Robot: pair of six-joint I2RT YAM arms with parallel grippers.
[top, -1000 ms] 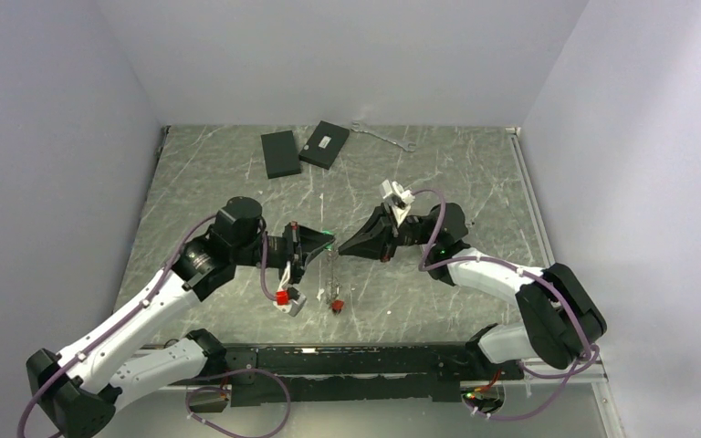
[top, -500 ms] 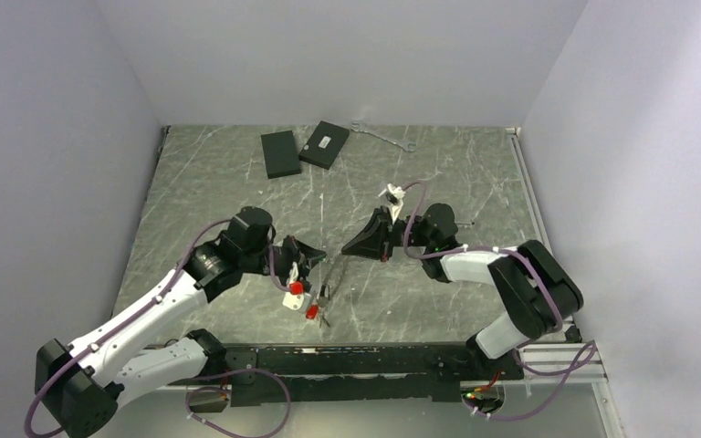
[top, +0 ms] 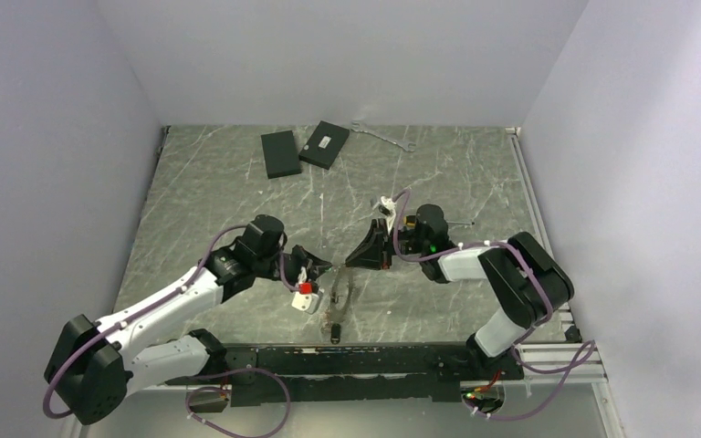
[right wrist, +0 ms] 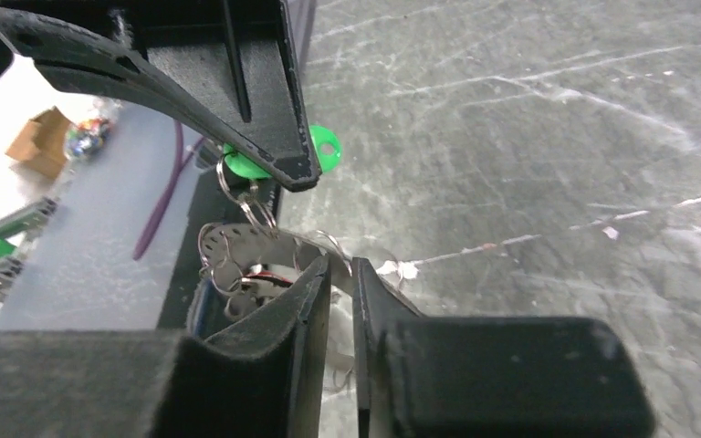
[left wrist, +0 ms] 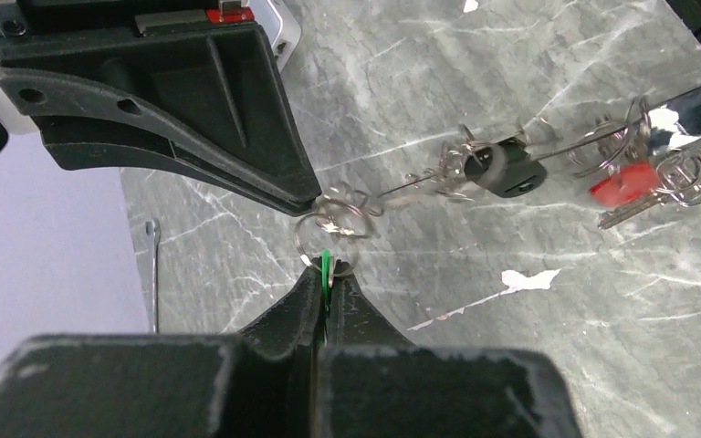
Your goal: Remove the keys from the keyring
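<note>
Green key (left wrist: 326,265) tight between left gripper (left wrist: 327,274) jaws, keyring (left wrist: 689,108) loose between right gripper (right wrist: 340,265) jaws

Left arm (top: 160,306): reaches from the near left corner of the worktop (top: 475,173) toward its middle, forearm low.
Left hand (top: 322,266): points right; fingers pressed together on a green key (left wrist: 326,265).
Right arm (top: 475,260): folded at the near right, forearm running left.
Right hand (top: 354,261): points left, tip to tip with the left hand; fingers drawn close, a thin slit between.
</note>
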